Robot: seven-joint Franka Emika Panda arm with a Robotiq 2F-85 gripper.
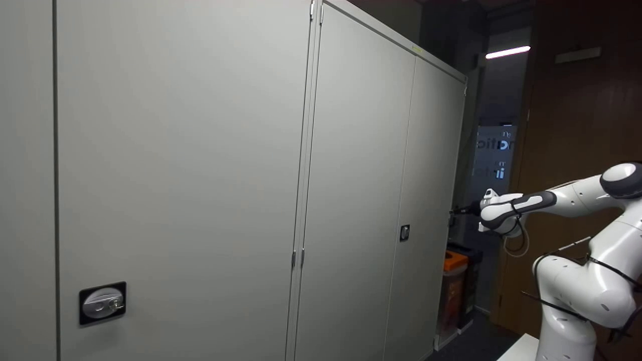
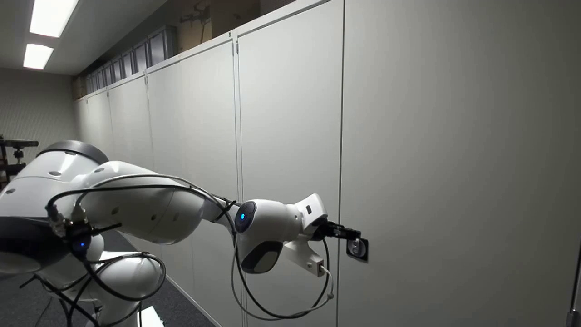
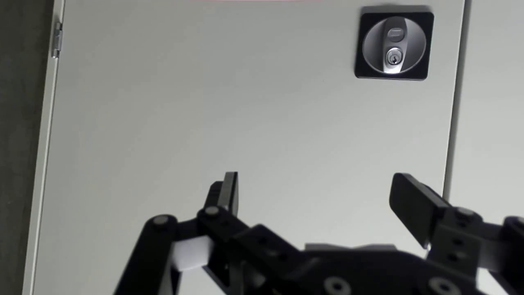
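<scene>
Grey and shut, the cabinet door [image 3: 254,123] meets its neighbour [image 3: 493,123] along a seam [image 3: 455,123]; its round handle [image 3: 395,45] sits close beside that line, the keyhole [image 3: 394,56] holding no key. The tool [image 3: 315,178] is spread wide, nothing between its fingers [image 3: 229,192]. It points at this door near the handle, yet the wrist view shows the two apart. Judged from this, only the positioning is done: no hold on the handle has been made, and the door is closed. In an exterior view the fingers overlap the upper edge of the handle's black plate [image 2: 365,254], so depth is hard to read there. Loose cables [image 2: 290,316] loop under the wrist of the arm [image 2: 172,209], the likeliest hindrance; whether they touch the door cannot be told. Elsewhere, another handle [image 1: 103,303] sits on a separate cabinet [image 1: 190,150], an orange-lidded bin [image 1: 453,296] and a dark bin [image 1: 471,281] stand past the cabinets' end, and grey crates [image 2: 157,47] line their tops.
</scene>
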